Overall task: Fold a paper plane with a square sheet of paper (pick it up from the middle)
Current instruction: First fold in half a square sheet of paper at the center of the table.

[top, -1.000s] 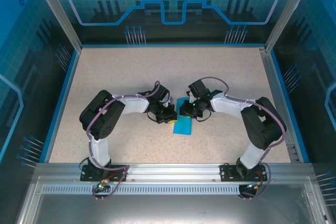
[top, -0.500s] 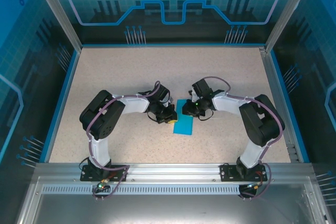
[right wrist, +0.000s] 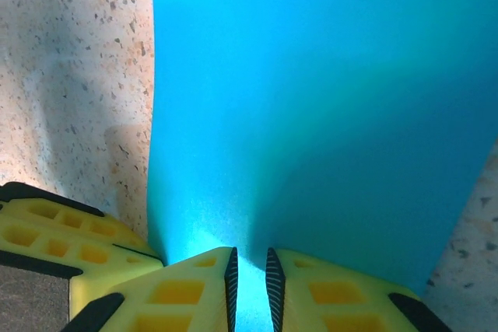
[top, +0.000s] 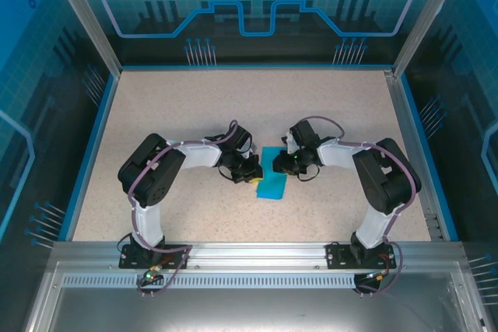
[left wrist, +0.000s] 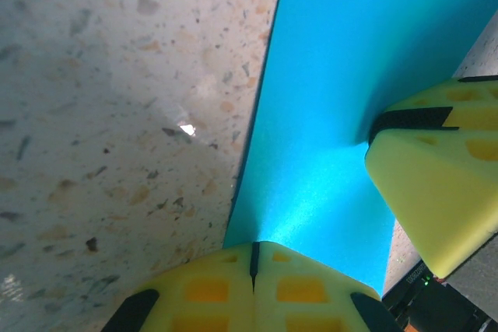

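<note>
Pressing on the teal-blue sheet of paper (right wrist: 311,99), the right gripper (right wrist: 249,258) had its jaws drawn in to a narrow slit. Paper showed inside that slit, and the sheet puckered toward the fingertips. Ahead of this gripper the sheet spread out flat over the speckled table (right wrist: 70,75), with one straight edge running forward to the left of the jaws.

The left gripper (left wrist: 253,250) was fully closed, and its two yellow fingers (left wrist: 194,289) met along a thin dark seam. Its tips touched the near corner of the sheet, but whether any paper was caught in the seam could not be told. From there the sheet extended forward and to the right of the left gripper.

A yellow finger of the right gripper (left wrist: 436,192) rested on the sheet just right of the left gripper's tips. In the top view the two grippers faced each other across the sheet's far half, and the rest of the sheet lay on the table toward the arm bases.
</note>
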You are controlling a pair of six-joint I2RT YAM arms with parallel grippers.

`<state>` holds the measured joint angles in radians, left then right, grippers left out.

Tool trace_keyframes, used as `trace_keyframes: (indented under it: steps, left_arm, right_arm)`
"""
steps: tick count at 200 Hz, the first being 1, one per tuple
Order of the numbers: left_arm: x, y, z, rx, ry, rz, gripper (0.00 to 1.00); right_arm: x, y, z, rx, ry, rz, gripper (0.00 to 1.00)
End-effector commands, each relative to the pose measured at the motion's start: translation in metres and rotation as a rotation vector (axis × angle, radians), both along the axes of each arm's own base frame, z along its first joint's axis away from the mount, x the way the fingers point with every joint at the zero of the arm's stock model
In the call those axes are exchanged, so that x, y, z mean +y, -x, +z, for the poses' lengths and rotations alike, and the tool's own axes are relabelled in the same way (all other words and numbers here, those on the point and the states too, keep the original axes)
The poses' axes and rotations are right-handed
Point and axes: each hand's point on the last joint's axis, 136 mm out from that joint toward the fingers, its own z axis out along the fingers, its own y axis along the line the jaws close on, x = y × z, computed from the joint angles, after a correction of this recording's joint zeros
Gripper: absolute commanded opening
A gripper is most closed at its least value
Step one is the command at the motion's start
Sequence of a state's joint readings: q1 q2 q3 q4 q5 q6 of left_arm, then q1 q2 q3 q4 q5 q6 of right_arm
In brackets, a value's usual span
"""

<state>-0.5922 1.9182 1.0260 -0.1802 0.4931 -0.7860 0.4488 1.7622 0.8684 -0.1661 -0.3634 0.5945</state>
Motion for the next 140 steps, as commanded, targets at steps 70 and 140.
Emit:
trace_keyframes:
  steps: [70,140]
  left_arm:
    - [0.057,0.045,-0.077,0.160,-0.333,0.035,0.05]
    - [0.056,0.045,-0.077,0.158,-0.330,0.032,0.04]
  right_arm:
    - [-0.040,0.008,-0.012,-0.040,-0.089,-0.050,0.22]
    - [-0.027,-0.012,0.044,-0.163,-0.125,-0.062,0.23]
